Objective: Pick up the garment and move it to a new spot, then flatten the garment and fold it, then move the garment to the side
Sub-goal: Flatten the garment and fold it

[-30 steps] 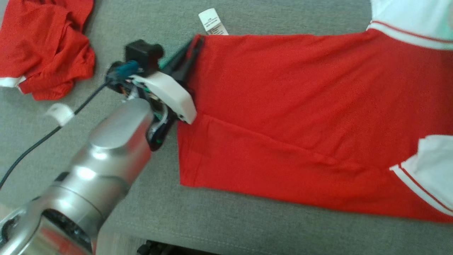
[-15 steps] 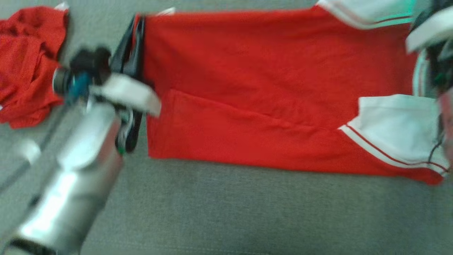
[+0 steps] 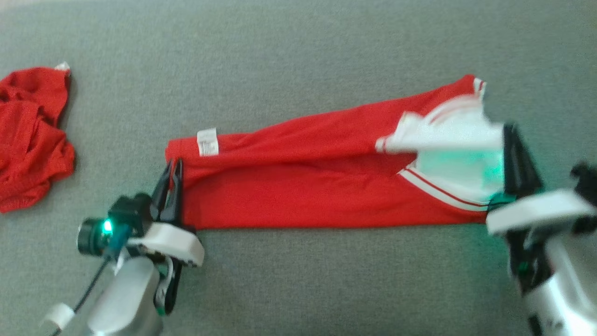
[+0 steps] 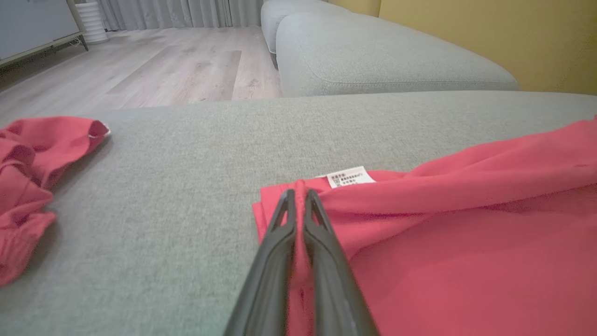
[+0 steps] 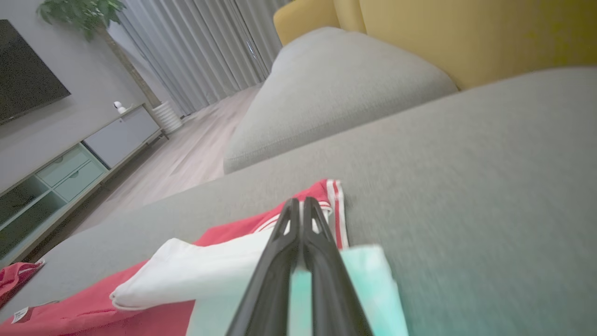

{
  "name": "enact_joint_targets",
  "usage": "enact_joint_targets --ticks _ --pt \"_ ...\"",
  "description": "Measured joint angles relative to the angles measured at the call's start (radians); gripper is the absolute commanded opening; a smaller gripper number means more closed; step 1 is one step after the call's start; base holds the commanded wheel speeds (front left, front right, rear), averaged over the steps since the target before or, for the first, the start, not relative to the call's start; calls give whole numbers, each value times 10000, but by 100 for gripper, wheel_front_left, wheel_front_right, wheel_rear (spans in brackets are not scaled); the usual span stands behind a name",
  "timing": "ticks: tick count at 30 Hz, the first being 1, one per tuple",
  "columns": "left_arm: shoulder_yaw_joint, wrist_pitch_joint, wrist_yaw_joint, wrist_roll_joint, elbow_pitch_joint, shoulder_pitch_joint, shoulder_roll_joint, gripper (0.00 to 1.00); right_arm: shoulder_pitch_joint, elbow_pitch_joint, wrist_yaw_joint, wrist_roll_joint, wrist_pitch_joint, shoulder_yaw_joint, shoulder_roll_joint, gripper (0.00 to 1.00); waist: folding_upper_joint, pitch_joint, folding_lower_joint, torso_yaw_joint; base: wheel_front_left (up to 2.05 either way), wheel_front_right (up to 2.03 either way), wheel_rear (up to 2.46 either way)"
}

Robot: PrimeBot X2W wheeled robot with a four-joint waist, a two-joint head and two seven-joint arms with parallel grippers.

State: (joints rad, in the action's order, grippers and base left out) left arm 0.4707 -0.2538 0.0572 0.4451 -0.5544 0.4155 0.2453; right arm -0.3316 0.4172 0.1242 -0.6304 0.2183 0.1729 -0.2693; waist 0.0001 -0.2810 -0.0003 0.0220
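The garment, red with white striped sleeves, lies as a long narrow band across the grey cushion. My left gripper is shut on its left end, just below the white label. The left wrist view shows my left gripper pinching a ridge of the garment. At the other end my right gripper is shut on the white sleeve part. In the right wrist view my right gripper is closed over the garment, whose white cloth is lit green.
A second crumpled red garment lies at the far left of the grey cushion. Another sofa cushion and a wooden floor lie beyond. A yellow backrest rises behind.
The head camera has pulled back, bringing the right gripper into view. The garment, wide and flat before, is now a narrow band, its labelled edge drawn nearer by my left gripper.
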Motion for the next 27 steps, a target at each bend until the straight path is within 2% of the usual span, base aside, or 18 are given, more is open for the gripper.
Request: enact_joint_targets --ticks 3,4,5,6,10,14,16,20,27 --pt "-301 0 -132 -265 -130 -437 -215 0 972 -359 0 -92 -205 -236 414 0 0 279 0 -115 0 0 0" --pt "-414 0 -176 -341 -167 -538 -293 11 1212 -401 0 -82 -295 -259 535 0 0 362 1 -145 0 0 0" --pt "-525 0 -226 -435 -201 -623 -370 87 1411 -408 0 -21 -384 -330 681 22 0 443 0 -174 0 0 0" --pt "-631 0 -222 -522 -249 -694 -430 100 1561 -405 0 81 -439 -431 811 100 0 517 1 -197 0 0 0" --pt "-1243 0 -27 -915 -123 -1064 -688 100 1729 -493 0 1037 -184 -928 1032 100 0 767 2 -227 0 0 0" --pt "-2128 0 284 -1358 756 -1876 -1009 100 1723 -617 0 2589 201 -1252 1133 100 0 1007 2 -182 0 0 0" --pt "-2729 0 395 -1685 1528 -2654 -1346 100 1737 -596 0 3561 286 -1455 1484 100 0 1199 2 -105 0 0 0" --pt "-3129 0 232 -2048 2171 -3527 -1668 100 1927 -476 0 4266 297 -1776 1827 100 0 1498 2 22 0 0 0" --pt "-3331 0 -215 -2454 2487 -4567 -1885 100 2755 -59 0 4558 297 -1965 2105 100 0 2095 2 171 0 0 0"
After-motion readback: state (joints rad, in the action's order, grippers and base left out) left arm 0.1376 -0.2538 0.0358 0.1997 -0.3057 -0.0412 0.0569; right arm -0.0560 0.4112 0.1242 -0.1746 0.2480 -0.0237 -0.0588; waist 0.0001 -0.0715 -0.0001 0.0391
